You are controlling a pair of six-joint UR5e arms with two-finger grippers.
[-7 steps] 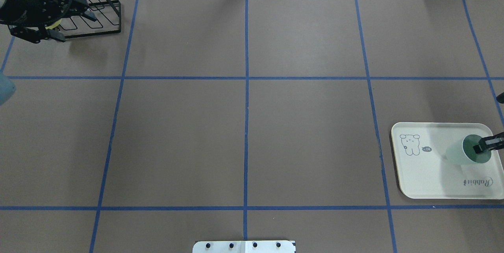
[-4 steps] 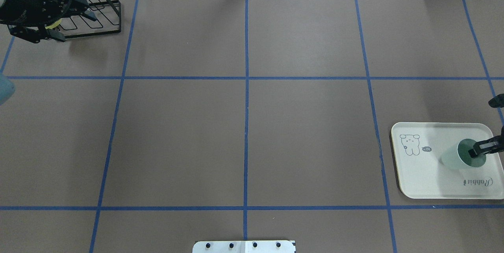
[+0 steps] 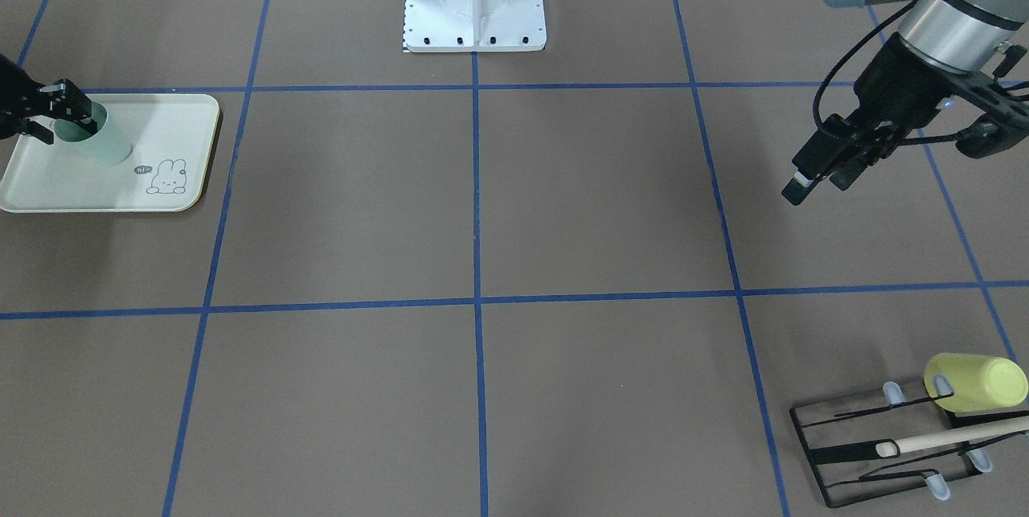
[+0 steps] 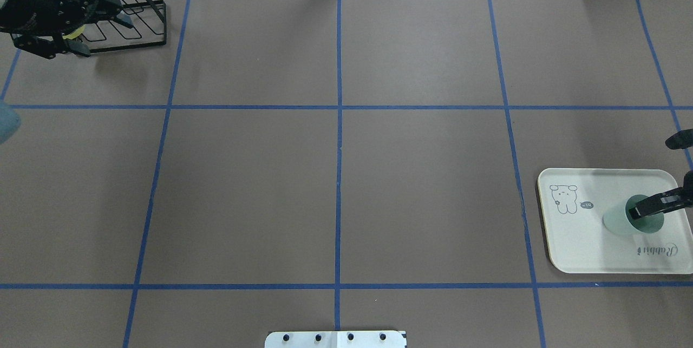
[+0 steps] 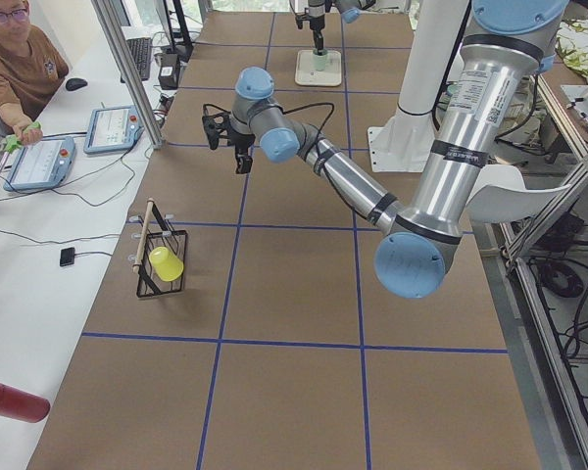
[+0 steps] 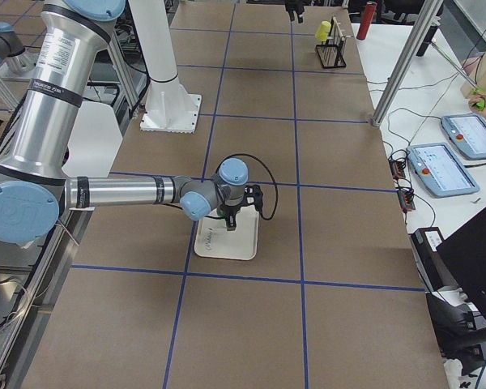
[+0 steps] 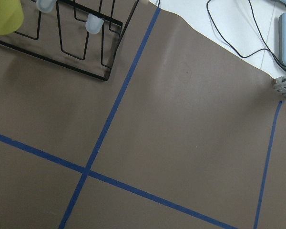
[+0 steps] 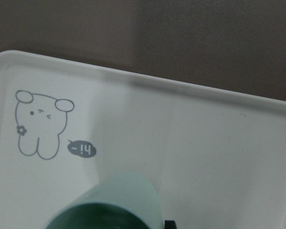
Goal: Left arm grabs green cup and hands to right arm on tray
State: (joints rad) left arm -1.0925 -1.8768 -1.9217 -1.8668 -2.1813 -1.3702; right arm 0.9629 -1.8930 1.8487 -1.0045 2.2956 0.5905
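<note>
Mint tapered cup [image 4: 614, 221] (smooth plastic), rounded cream tray [image 4: 574, 245].

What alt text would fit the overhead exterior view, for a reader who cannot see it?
At the view's right edge, the right pincer releases the rim of the tilted green cup over the cream tray. At the far upper left, the left pincer hangs open near a black wire rack on the brown, blue-taped table.

The green cup [image 4: 614, 222], pale mint and tapered, is tilting over the cream bunny tray [image 4: 584, 245] at the overhead view's right edge, the right gripper [image 4: 641, 211] releasing its rim. The left gripper [image 3: 818, 186] is hovering with fingers spread at the front view's upper right.
</note>
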